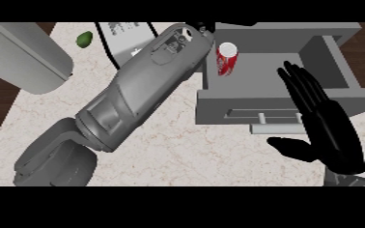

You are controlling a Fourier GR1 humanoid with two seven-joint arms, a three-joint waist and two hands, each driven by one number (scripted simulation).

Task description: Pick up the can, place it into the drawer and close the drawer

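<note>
head view: right hand (329, 125) flat above open drawer (274, 104) front.

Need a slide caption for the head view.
Red can stands in the open drawer; left forearm stretched beside it, open right hand over the drawer front.

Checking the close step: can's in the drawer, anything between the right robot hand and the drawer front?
Nothing visible. The can stands upright inside the open drawer, near its left wall. The right robot hand is open, over the drawer's right part and front edge. The handle is partly covered by that hand.
</note>
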